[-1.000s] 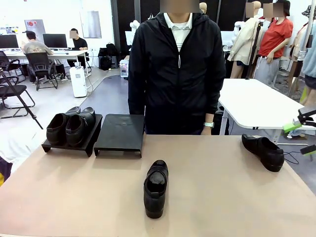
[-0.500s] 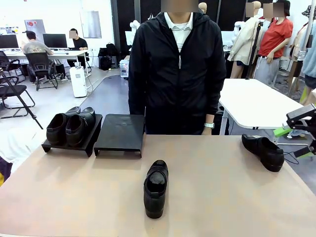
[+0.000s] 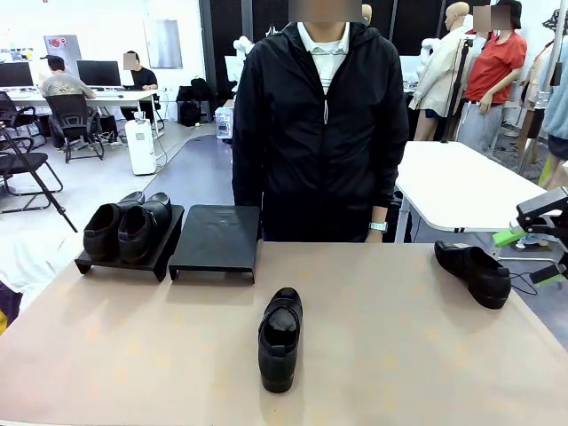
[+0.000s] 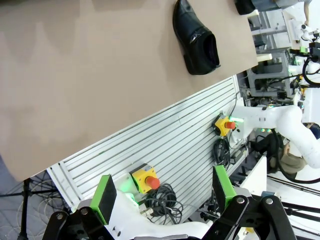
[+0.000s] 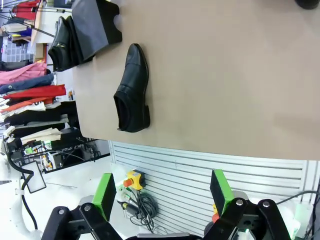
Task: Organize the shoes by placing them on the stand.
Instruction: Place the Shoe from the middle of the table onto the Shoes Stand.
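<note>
**A:** Claws first. What's the state?

**B:** Right gripper (image 3: 530, 256), black w/ green pads: jaws spread wide, nothing betw. them, hanging just off the table edge at 3 o'clock. Left gripper (image 4: 164, 191): same, wide and empty, out past the near edge at 6 o'clock, over a ribbed aluminium panel (image 4: 165, 135) w/ yellow-and-red stop buttons (image 4: 145, 181).

**A:** Nearest shoe?

**B:** A black glossy leather dress shoe (image 3: 473, 272) lies aslant on the tan tabletop (image 3: 399, 355), near the right claw but not touching it.

**A:** The others?

**B:** A second black dress shoe (image 3: 280, 339) sits mid-table, toe toward 12 o'clock. From there, approx 10 o'clock, a pair of matching black shoes (image 3: 124, 229) sits side by side on a low black slab-shaped stand (image 3: 120, 264). At 11 o'clock, right beside it, is a second flat black stand (image 3: 216, 238) w/ a bare top.

**A:** Anyone around?

**B:** A person in a black zip jacket (image 3: 319, 133) stands at 12 o'clock, at the far edge.
</note>
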Robot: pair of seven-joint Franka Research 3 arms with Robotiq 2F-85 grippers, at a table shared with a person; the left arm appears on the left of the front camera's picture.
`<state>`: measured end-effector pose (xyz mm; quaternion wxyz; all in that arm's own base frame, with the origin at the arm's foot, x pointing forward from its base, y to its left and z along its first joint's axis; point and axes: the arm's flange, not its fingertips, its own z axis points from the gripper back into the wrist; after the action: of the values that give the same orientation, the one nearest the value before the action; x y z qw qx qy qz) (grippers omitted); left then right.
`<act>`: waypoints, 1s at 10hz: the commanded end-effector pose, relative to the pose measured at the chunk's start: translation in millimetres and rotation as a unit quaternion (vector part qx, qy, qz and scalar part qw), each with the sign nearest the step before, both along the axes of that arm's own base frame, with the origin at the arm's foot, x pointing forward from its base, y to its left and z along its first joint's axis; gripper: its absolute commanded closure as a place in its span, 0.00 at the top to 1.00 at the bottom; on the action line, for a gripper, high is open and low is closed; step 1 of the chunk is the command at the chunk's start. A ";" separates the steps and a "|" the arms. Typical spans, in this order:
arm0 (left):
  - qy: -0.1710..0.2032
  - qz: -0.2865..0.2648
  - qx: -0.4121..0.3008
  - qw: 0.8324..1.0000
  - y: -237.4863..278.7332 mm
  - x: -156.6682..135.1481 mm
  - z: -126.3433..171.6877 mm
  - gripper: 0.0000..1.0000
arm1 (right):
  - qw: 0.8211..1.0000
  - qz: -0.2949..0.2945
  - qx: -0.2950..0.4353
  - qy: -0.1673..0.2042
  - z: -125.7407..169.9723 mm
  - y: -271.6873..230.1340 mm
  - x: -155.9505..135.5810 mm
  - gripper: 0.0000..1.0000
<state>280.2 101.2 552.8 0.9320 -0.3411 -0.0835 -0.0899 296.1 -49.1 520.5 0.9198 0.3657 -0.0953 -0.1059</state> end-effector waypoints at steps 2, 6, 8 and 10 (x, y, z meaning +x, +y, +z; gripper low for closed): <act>-0.006 -0.009 -0.010 1.000 1.2 -0.8 1.0 1.00 | 1.000 0.002 0.005 -0.002 2.1 -2.5 0.3 1.00; 0.024 -0.003 0.056 0.998 -66.8 4.8 26.5 1.00 | 1.000 0.002 0.005 -0.002 2.1 -2.5 0.3 1.00; 0.034 -0.065 0.175 0.982 -220.4 40.7 42.8 1.00 | 1.000 0.002 0.005 -0.002 2.1 -2.5 0.3 1.00; 0.031 -0.059 0.211 0.975 -331.3 68.6 21.3 1.00 | 1.000 0.002 0.005 -0.002 2.1 -2.5 0.3 1.00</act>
<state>295.6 -209.1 574.9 0.9699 -0.1712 -0.0154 -0.1722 295.8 -49.7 520.8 0.9198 0.3653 -0.0952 -0.1068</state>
